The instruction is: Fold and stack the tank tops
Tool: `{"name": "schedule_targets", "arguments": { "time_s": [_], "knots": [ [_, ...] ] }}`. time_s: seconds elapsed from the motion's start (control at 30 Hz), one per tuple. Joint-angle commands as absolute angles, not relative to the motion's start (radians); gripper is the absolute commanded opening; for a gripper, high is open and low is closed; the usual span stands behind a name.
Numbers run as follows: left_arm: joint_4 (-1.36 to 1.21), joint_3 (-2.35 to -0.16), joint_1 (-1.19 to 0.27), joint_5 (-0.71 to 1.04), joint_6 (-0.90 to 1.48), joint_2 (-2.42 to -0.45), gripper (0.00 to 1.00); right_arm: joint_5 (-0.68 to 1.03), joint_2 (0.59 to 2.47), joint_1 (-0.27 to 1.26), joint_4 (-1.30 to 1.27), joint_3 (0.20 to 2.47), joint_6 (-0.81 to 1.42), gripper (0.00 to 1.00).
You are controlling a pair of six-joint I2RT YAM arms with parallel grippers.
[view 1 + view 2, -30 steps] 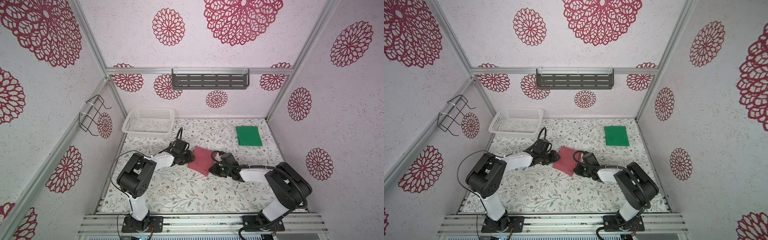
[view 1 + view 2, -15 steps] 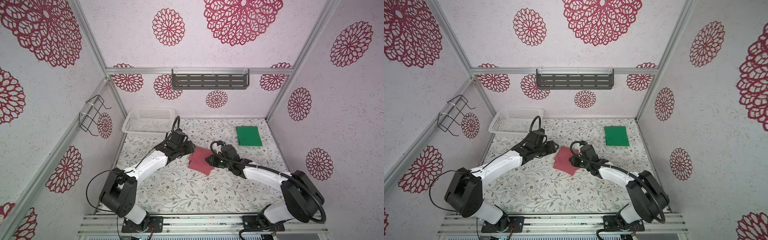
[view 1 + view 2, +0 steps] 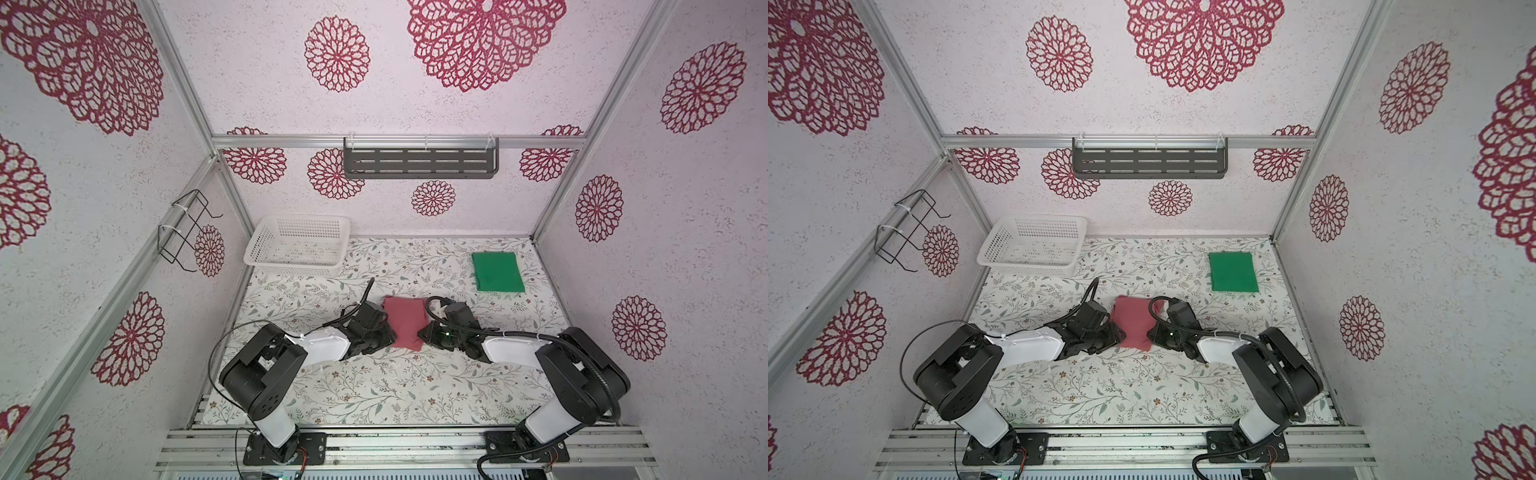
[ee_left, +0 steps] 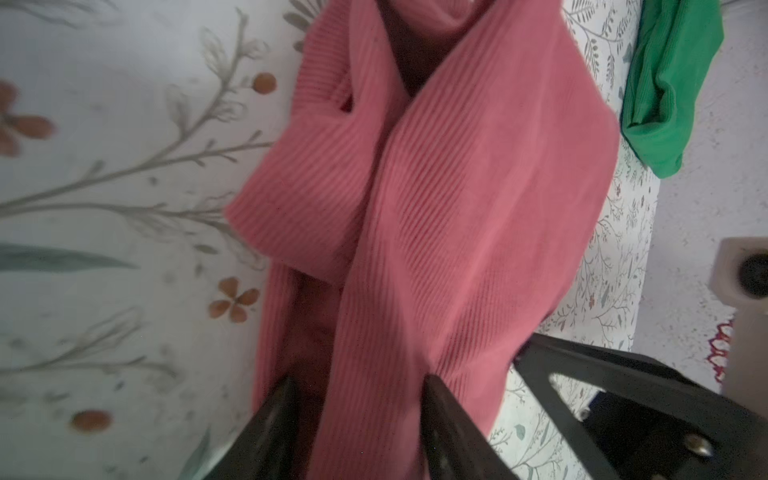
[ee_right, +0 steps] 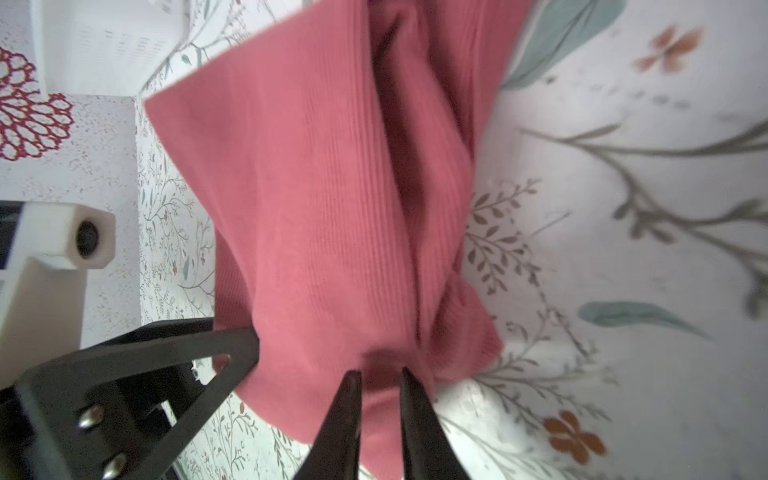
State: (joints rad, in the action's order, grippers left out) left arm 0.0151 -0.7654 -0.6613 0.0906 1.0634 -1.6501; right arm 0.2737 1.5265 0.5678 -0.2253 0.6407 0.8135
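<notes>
Left wrist view: left tool's open fingers straddle a fold of the rose-red tank top, right tool grips its other edge; green tank top lies folded far right.

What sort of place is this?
Probably a robot test booth dressed as a laundry corner: wallpapered panels in aluminium framing, two arms bolted to a front rail, a white basket and folded green tank top.

rose-red tank top: fine-ribbed knit, matt, soft.
green tank top: ribbed knit, matt.
basket: white perforated plastic, faint sheen.
table cover: matt floral print.
wall shelf: dark, slotted, looks like metal.
</notes>
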Motion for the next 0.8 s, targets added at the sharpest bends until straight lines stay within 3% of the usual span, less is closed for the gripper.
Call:
{"name": "schedule_targets", "arguments": {
  "time_s": [0.0, 0.07, 0.2, 0.33, 0.57, 0.77],
  "knots": [
    [0.154, -0.790, -0.640, 0.034, 1.015, -1.549, 0.53, 0.275, 1.400, 0.517, -0.041, 0.701, 0.695, 0.27],
    [0.232, -0.832, -0.639, 0.032, 0.970, -1.504, 0.58, 0.283, 1.355, 0.480, 0.025, 0.727, 0.644, 0.34],
    [0.273, -0.874, -0.592, 0.091, 0.901, -1.444, 0.75, 0.307, 1.347, 0.433, 0.103, 0.770, 0.560, 0.61],
    [0.275, -0.934, -0.494, 0.199, 0.762, -1.519, 0.89, 0.333, 1.407, 0.431, 0.069, 0.796, 0.567, 0.72],
    [0.245, -1.041, -0.431, 0.353, 0.613, -1.735, 0.99, 0.358, 1.515, 0.433, -0.081, 0.788, 0.656, 0.78],
    [0.145, -1.024, -0.438, 0.409, 0.656, -1.818, 0.92, 0.379, 1.610, 0.453, -0.168, 0.783, 0.700, 0.78]
  ]
}}
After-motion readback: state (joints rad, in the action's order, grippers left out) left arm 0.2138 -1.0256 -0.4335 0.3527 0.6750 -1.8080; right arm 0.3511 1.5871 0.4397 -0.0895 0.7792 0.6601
